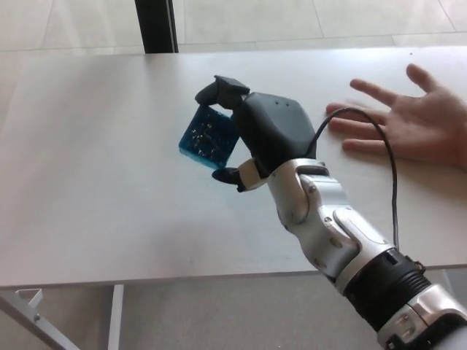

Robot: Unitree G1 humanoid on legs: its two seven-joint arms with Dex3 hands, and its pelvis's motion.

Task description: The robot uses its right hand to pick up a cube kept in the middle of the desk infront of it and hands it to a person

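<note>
Blue cube is being pinched by the right hand above the desk; a person's open hand is lying nearby.

Beyond your table's far edge you see a pale tiled floor and a dark upright post at top left.

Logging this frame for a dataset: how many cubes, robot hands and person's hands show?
Cube: 1
Robot hand: 1, the right, shut on the cube
Person's hand: 1, open, palm up over the desk
Total: 3
</note>
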